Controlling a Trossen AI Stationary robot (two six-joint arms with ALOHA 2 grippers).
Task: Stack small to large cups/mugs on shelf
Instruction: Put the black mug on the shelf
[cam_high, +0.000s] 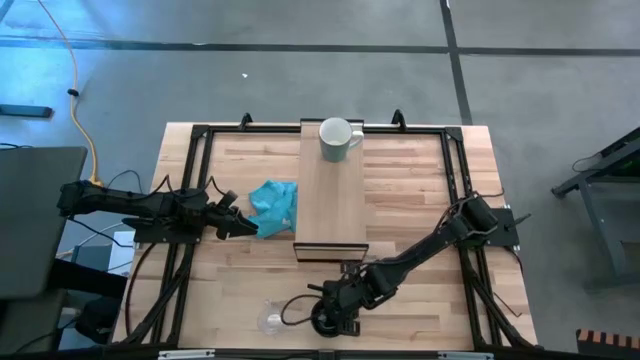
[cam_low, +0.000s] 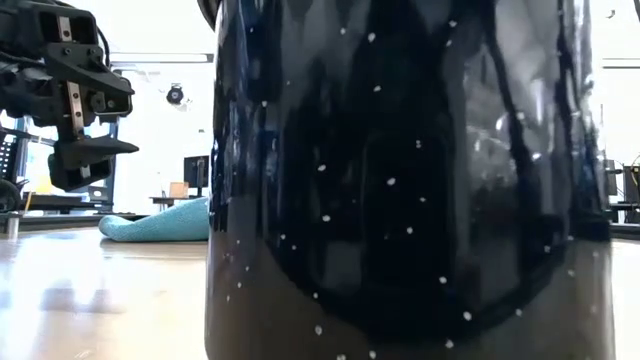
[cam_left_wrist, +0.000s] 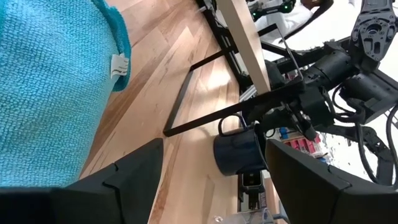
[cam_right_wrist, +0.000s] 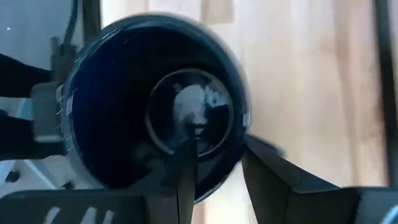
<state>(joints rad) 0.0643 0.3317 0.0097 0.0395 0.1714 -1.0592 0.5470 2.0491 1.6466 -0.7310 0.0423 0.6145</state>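
Observation:
The black mug (cam_high: 326, 316) is upright near the table's front edge and fills the low view (cam_low: 400, 180). My right gripper (cam_high: 338, 300) is shut on it from above. The white mug (cam_high: 338, 140) stands on its base at the far end of the light wooden shelf (cam_high: 333, 200). The small clear glass cup (cam_high: 270, 320) stands on the table left of the black mug. My left gripper (cam_high: 245, 226) is open and empty just left of the shelf, beside the teal cloth (cam_high: 274, 206). My right gripper holds the black mug by its rim (cam_right_wrist: 233, 163), one finger (cam_right_wrist: 185, 171) inside the mug and the other (cam_right_wrist: 267, 177) outside the wall. The fingers come from above, pointing down. The mug is upright; whether its base is on the table, I cannot tell.
The shelf's dark metal frame (cam_left_wrist: 205, 59) stands on the table ahead of the black mug. The teal cloth lies against the shelf's left side. Bare tabletop shows right of the shelf (cam_high: 410, 190).

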